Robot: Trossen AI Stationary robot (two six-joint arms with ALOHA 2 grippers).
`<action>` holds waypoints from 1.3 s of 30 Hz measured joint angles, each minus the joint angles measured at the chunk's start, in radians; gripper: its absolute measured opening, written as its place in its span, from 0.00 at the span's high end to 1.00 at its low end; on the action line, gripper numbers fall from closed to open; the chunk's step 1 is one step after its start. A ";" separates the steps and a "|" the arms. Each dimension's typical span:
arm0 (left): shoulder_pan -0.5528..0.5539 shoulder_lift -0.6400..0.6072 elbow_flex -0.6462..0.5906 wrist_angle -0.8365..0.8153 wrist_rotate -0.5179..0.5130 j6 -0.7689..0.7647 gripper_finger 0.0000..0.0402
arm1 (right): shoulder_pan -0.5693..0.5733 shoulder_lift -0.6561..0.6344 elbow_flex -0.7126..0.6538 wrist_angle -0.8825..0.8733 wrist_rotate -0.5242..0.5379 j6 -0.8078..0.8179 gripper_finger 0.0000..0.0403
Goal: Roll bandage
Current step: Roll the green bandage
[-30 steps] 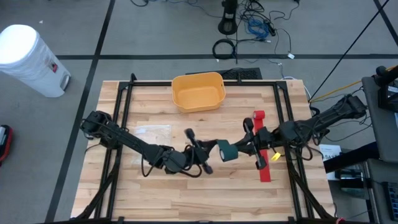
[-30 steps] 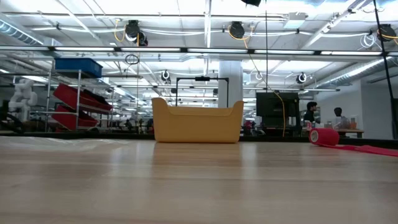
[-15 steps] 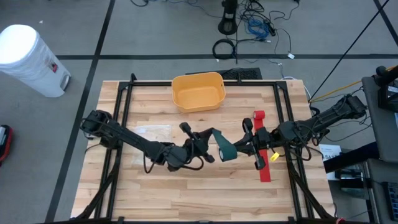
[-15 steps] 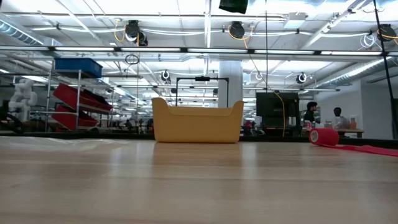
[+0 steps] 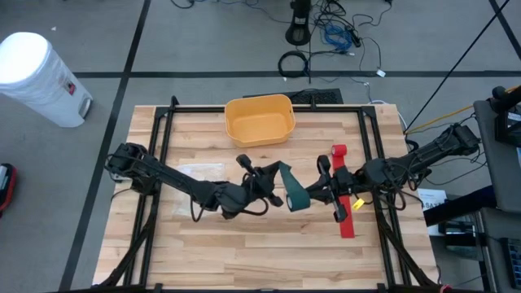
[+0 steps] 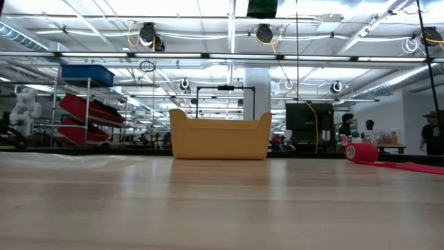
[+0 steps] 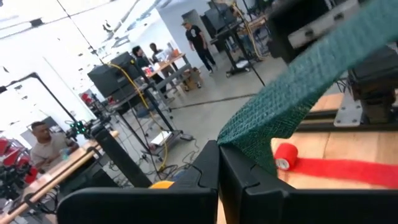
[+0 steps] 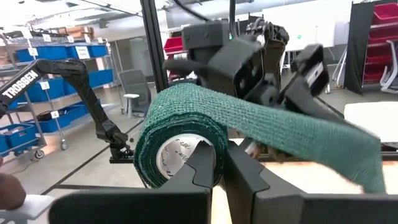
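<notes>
A dark green bandage roll (image 5: 295, 198) hangs above the table's middle, with my right gripper (image 5: 313, 195) shut on it. Its loose strip (image 5: 285, 174) runs from the roll toward the far edge, where my left gripper (image 5: 273, 173) is shut on its end. In the low view only a green bit (image 6: 262, 7) of it shows at the top edge. A red bandage (image 5: 339, 152) lies on the table's right part, its roll at the far end and its strip (image 5: 348, 225) unrolled flat toward the near edge. My left gripper pinches the free end of the green strip (image 7: 244, 142) between its two shut fingers, coming level from the table's left. The strip runs up and away from the fingers (image 7: 205, 168) toward the roll, lifted clear of the table and fairly straight. My right gripper holds the green roll by its wall (image 8: 208, 138) beside the open cardboard core. One finger (image 8: 202, 167) seems to sit in the core and the other outside. It comes level from the table's right. The roll is lifted clear, its axis pointing along the fingers.
A yellow bin (image 5: 259, 120) stands at the far middle of the wooden table (image 5: 203, 252). A clear plastic sheet (image 5: 199, 172) lies left of centre. A black frame (image 5: 163, 138) runs around the tabletop. People stand in the room beyond the table.
My left gripper has moved toward the table's far edge, turning as it went, still shut on the strip's end. The strip now reaches out from the roll toward the far edge. The roll and my right gripper have stayed in place.
</notes>
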 joint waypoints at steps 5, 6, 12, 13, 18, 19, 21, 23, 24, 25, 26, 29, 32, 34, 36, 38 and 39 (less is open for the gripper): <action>-0.012 0.000 0.000 0.092 0.000 0.084 1.00 | 0.000 0.000 0.000 -0.021 -0.002 0.000 0.97; -0.015 0.000 0.000 0.113 0.000 0.106 1.00 | 0.000 0.000 0.000 -0.021 -0.002 0.000 0.97; -0.017 0.000 0.000 0.178 -0.003 0.162 1.00 | 0.000 0.010 0.000 -0.021 -0.003 0.015 0.97; -0.017 0.000 0.000 0.192 -0.004 0.176 1.00 | 0.000 0.017 0.000 -0.023 -0.002 0.015 0.97; -0.017 0.000 0.000 0.196 -0.004 0.201 1.00 | 0.000 0.055 0.000 -0.017 -0.002 0.029 0.97; -0.017 0.000 0.000 0.194 -0.004 0.201 1.00 | 0.000 0.062 0.000 -0.005 -0.001 0.029 0.97; -0.017 0.000 0.000 0.181 -0.004 0.199 1.00 | 0.000 0.069 -0.001 0.020 -0.001 0.020 0.97; -0.016 -0.001 0.000 0.152 -0.005 0.197 1.00 | 0.000 0.070 -0.001 0.047 -0.004 0.018 0.97; -0.015 0.000 0.000 0.132 -0.005 0.197 1.00 | 0.000 0.069 -0.001 0.059 -0.013 0.017 0.97; -0.014 0.001 0.000 0.117 -0.005 0.197 1.00 | 0.000 0.069 -0.001 0.075 -0.031 0.016 0.97; -0.014 0.001 -0.001 0.101 -0.005 0.192 1.00 | 0.000 0.069 -0.001 0.088 -0.051 0.015 0.97; -0.013 0.000 0.000 0.051 0.002 0.134 1.00 | 0.000 0.069 -0.001 0.121 -0.097 0.015 0.97; -0.012 0.000 -0.001 0.013 0.028 0.099 1.00 | 0.000 0.069 -0.001 0.140 -0.100 0.008 0.97; -0.012 0.000 -0.001 0.000 0.046 0.086 1.00 | 0.000 0.069 -0.001 0.140 -0.100 -0.001 0.97; -0.016 0.000 -0.001 -0.005 0.053 0.077 1.00 | 0.000 0.069 -0.001 0.144 -0.100 -0.009 0.97; -0.023 0.000 0.000 -0.003 0.060 0.065 1.00 | 0.000 0.069 -0.001 0.147 -0.100 -0.019 0.97; -0.027 0.000 -0.001 -0.003 0.069 0.064 1.00 | 0.000 0.069 -0.001 0.146 -0.098 -0.023 0.97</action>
